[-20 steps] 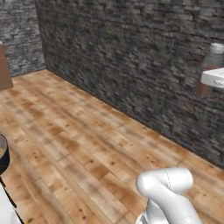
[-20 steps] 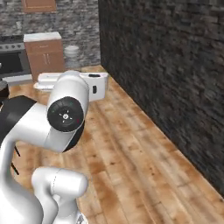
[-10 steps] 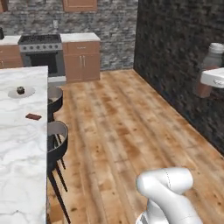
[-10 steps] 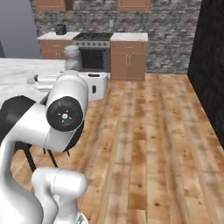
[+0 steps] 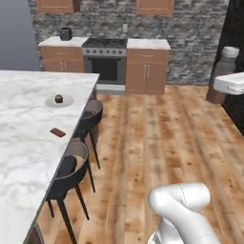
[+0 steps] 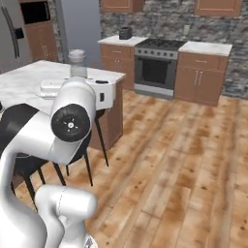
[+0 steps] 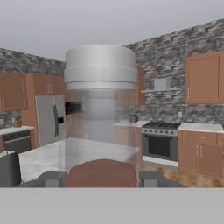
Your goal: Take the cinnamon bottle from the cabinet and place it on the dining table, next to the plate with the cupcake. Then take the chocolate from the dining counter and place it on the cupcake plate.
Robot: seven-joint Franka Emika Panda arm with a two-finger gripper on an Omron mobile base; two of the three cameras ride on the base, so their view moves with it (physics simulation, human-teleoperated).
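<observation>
Hand view: clear glass cinnamon bottle w/ grey cap [image 7: 100, 109] upright, clamped between the dark two-finger gripper [image 7: 101, 178]. White marble dining counter [image 5: 28, 143] as landmark: white plate w/ cupcake [image 5: 59, 100] sits on it toward the stove end; small brown chocolate bar [image 5: 57, 132] nearer, apart from plate. Dark stools [image 5: 71, 171] line counter's edge.

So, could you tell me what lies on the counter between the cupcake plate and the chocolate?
Nothing: in the left base view, the marble counter is bare between the cupcake plate and the chocolate, which lies nearer the camera.
</observation>
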